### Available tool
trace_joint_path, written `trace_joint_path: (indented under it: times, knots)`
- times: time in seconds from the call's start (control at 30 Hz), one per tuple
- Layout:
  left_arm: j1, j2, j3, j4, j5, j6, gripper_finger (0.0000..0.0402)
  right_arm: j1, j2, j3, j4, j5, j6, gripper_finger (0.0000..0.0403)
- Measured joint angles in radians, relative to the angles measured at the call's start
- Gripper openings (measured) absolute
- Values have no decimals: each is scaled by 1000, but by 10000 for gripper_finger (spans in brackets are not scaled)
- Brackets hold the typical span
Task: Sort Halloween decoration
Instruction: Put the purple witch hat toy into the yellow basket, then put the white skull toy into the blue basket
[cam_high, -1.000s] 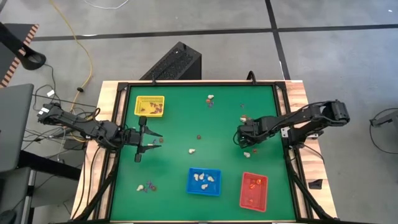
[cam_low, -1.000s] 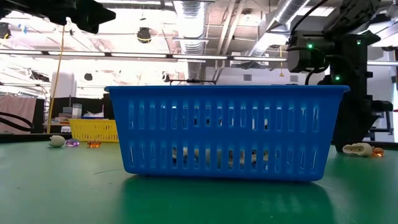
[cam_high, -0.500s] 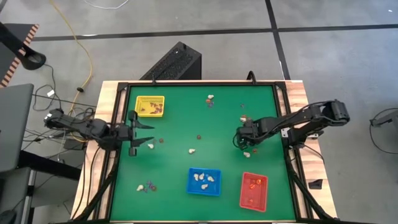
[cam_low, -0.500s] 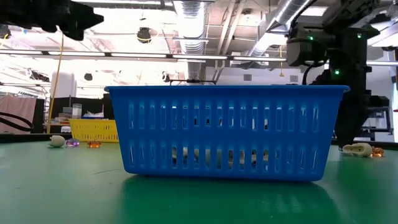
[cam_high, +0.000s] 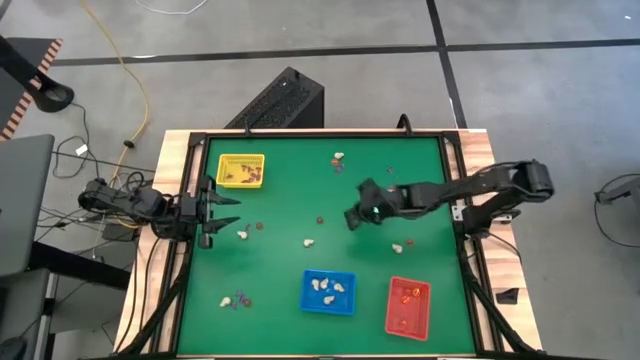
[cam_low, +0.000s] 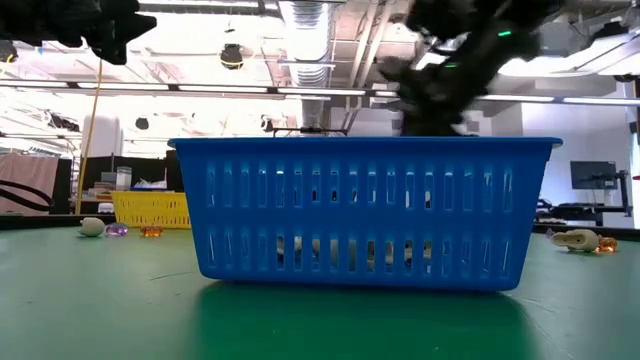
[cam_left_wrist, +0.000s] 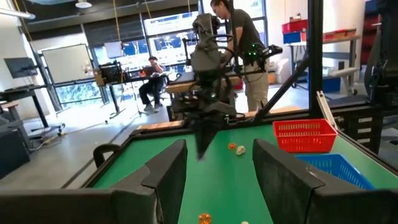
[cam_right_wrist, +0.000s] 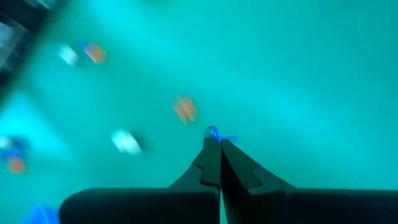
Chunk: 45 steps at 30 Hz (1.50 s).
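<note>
The Halloween decoration lies scattered as tiny trinkets on the green table (cam_high: 300, 190): a cream one (cam_high: 308, 241), a dark one (cam_high: 320, 219), a pair (cam_high: 401, 245) at the right, others (cam_high: 234, 299) near the front left. My right gripper (cam_high: 352, 217) hangs above the table's middle, shut on a tiny bluish-purple trinket (cam_right_wrist: 212, 132). My left gripper (cam_high: 226, 210) stands open at the table's left edge, level, with nothing between its fingers (cam_left_wrist: 169, 171). My right gripper pinches the bluish-purple trinket (cam_right_wrist: 213, 133) at the very tips of its two fingers. The fingers slant down toward the table from its right side. The trinket is lifted clear of the green surface.
A yellow tray (cam_high: 241, 170) stands at the far left. A blue tray (cam_high: 329, 292) with cream trinkets and a red tray (cam_high: 408, 306) with orange ones stand near the front edge. More trinkets (cam_high: 338, 158) lie at the far side. A person (cam_left_wrist: 239, 43) stands beyond the table.
My right gripper has shut at the table near its right side, then risen and swung toward the table's middle, tipping up from a steep downward point. My left gripper has drawn back toward the table's left edge, staying open.
</note>
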Motion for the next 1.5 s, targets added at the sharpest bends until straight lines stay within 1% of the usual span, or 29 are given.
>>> trace_joint_path:
  times: [0.1, 0.17, 0.27, 0.4, 0.53, 0.63, 0.73, 0.83, 1.0, 1.17, 1.2, 1.27, 1.33, 1.4, 1.5]
  knots:
    - [0, 1, 0, 1, 0, 1, 173, -49, 108, 80, 153, 0, -124, 22]
    - [0, 1, 0, 1, -7, 1, 173, -78, 203, 175, 202, 0, -207, 22]
    - [0, 1, 0, 1, -16, 3, 173, -122, 359, 354, 216, -25, -319, 22]
    - [0, 1, 0, -4, -20, 16, 173, -185, 568, 636, 217, -114, -425, 21]
    - [0, 1, 0, -15, -25, 29, 173, -238, 775, 921, 216, -217, -445, 22]
    - [0, 1, 0, -17, -31, 30, 173, -266, 913, 1105, 209, -265, -445, 23]
    - [0, 1, 0, -21, -36, 37, 173, -285, 1026, 1257, 194, -285, -445, 24]
    - [0, 1, 0, -25, -47, 47, 173, -294, 1114, 1373, 171, -312, -445, 34]
    - [0, 1, 0, -30, -52, 63, 173, -298, 1183, 1472, 121, -319, -447, 72]
    - [0, 1, 0, -43, -60, 72, 173, -308, 1187, 1483, 107, -319, -449, 118]
    - [0, 1, 0, -45, -71, 72, 173, -311, 1184, 1483, 94, -327, -449, 128]
    - [0, 1, 0, -48, -89, 72, 173, -319, 1173, 1482, 52, -381, -448, 147]
    - [0, 1, 1, -57, -99, 69, 173, -331, 1143, 1482, -22, -468, -449, 162]
    - [0, 1, 1, -68, -102, 64, 173, -337, 1089, 1482, -140, -535, -474, 171]
    - [0, 1, 1, -69, -102, 64, 173, -334, 983, 1483, -375, -539, -567, 176]
